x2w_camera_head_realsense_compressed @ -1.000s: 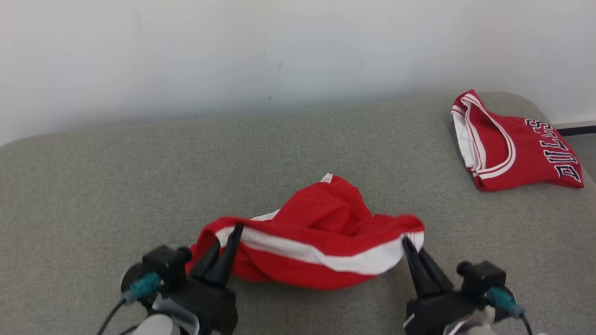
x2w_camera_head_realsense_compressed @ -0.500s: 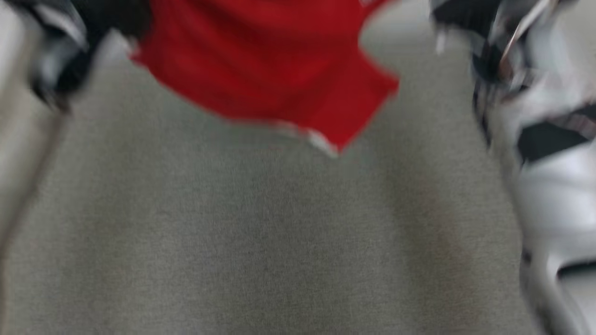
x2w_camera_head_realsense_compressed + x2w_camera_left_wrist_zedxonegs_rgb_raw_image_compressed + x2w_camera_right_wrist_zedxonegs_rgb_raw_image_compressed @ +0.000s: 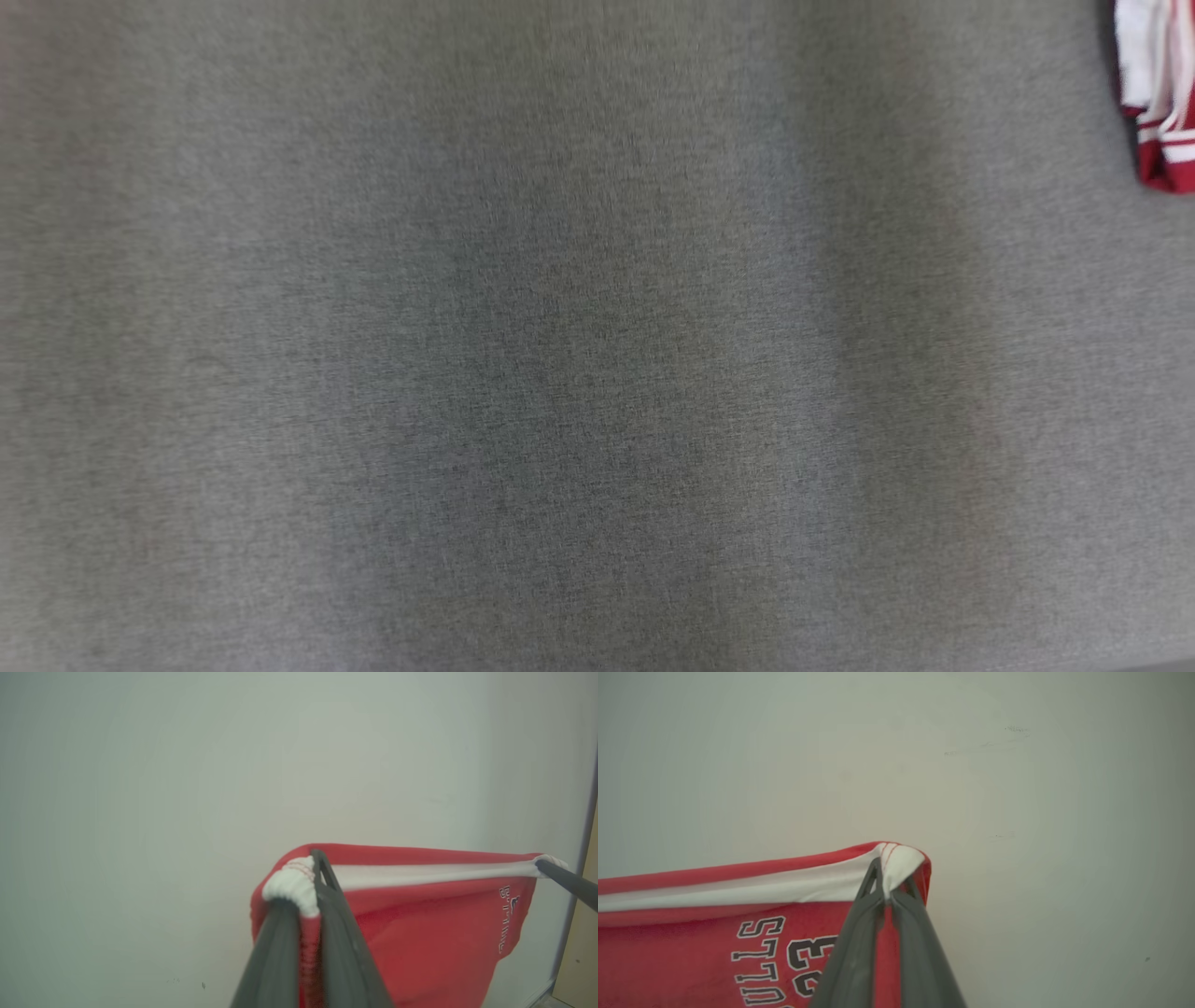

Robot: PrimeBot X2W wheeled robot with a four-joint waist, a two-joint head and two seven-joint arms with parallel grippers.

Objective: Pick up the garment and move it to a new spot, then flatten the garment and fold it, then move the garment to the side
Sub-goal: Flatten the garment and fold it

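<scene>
one grey surface (image 3: pixel 560 373), pale wall (image 3: pixel 187 765), red garment (image 3: pixel 420 933)

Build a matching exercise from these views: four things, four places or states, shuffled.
1. left end effector
2. right end effector
3. held garment
4. second garment

A. lies on the grey surface, head view's top right
B. pinches the white band corner beside the lettering
C. stretched between both end effectors
D. pinches the bunched band corner far from the lettering

Pairs: 1-D, 2-B, 3-C, 4-A
</scene>
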